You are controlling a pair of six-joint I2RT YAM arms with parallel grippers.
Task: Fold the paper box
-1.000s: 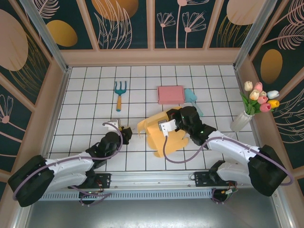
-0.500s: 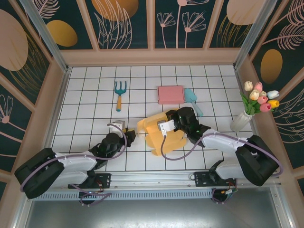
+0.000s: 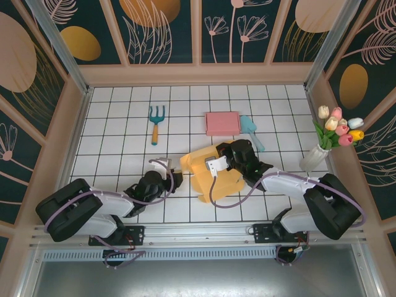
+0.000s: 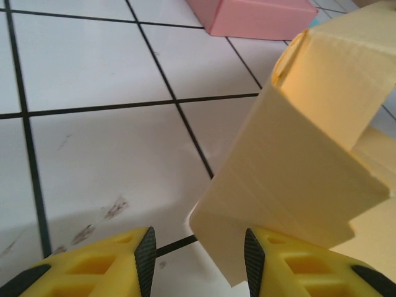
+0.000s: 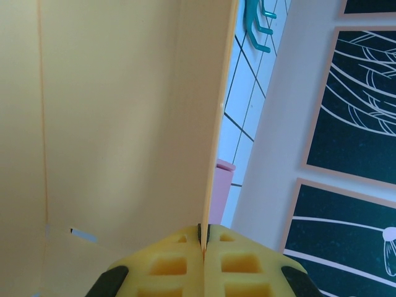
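The right fingers (image 5: 235,263) were pinching a thin panel of the box (image 3: 201,176), the left fingers (image 4: 124,263) stood spread with its corner just beside one, and the box lay centrally on the tabletop (image 3: 124,136), near a pink block (image 3: 221,122).

Staged test booth: floral wall panels (image 3: 158,31), white gridded tabletop (image 3: 111,124).

A white tiled table (image 3: 111,124) ruled with black grid lines is bounded by a tan rim. Toward its far side are laid a garden fork (image 3: 156,122) with a teal head and orange handle, a pink box (image 3: 222,122) and, just beside that, a teal scoop (image 3: 250,129). A white vase (image 3: 314,158) of tulips is stood at the right edge. The yellow paper box (image 3: 198,176) is set near the middle, partly raised.
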